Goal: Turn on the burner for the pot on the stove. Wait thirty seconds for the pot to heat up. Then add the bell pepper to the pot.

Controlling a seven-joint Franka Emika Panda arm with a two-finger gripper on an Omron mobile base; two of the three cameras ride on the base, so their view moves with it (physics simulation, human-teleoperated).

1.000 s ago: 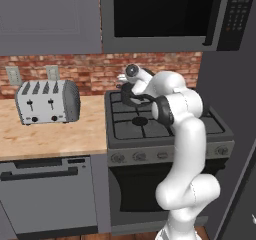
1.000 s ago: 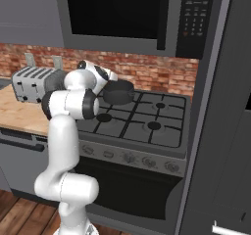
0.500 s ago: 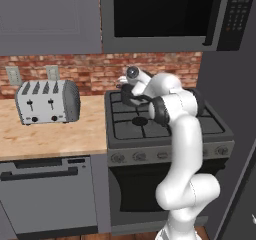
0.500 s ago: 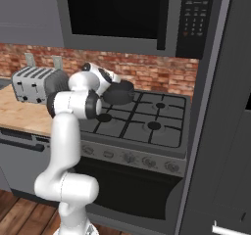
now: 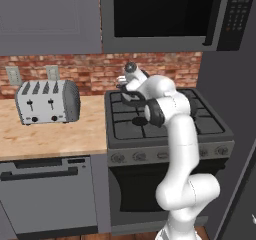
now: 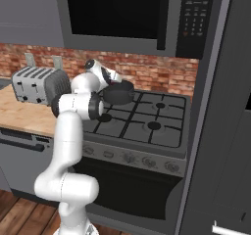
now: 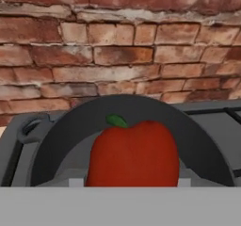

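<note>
Gripper clenched on red bell pepper w/ green stem at 12 o'clock, held just over the dark pot on stove's rear-left burner, prob. lined up for dropping it in.

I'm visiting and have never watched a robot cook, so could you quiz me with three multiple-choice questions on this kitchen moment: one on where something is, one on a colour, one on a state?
1. Where does the pot sit?
A. on the stove's back left burner
B. on the wooden counter
C. inside the microwave

2. What colour is the bell pepper?
A. green
B. yellow
C. red

3. How is the bell pepper placed relative to the gripper?
A. it lies on the counter, far from the gripper
B. it sits close in front of the hand, over the pot's opening
C. it rests on the toaster

Answers: 1 A, both base views show it at the stove's rear left, by the brick wall. 2 C, shiny red with a green stem. 3 B, the hand view shows it over the pot's rim.
</note>
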